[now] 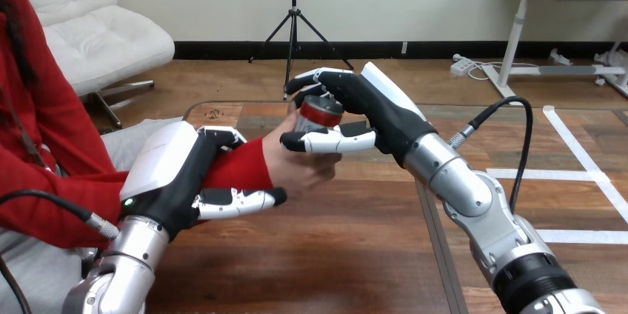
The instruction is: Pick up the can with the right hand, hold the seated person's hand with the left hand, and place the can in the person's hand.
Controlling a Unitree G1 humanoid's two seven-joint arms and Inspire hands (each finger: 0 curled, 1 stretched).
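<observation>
Right now I see my right hand (pixel 376 110) at frame centre, fingers and thumb curled round the can (pixel 320 112), directly over the person's hand (pixel 300 167). Lower left, my left hand (pixel 178 173) clasps the person's wrist (pixel 241 166) above the tabletop (pixel 333 255).

Robotics lab, wooden table (pixel 333 255), silver robot arm (pixel 463 181)

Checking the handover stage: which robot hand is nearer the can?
Right. The right hand is curled round the red can, just above the person's hand; the left hand sits further left, clasping the person's red-sleeved wrist.
</observation>
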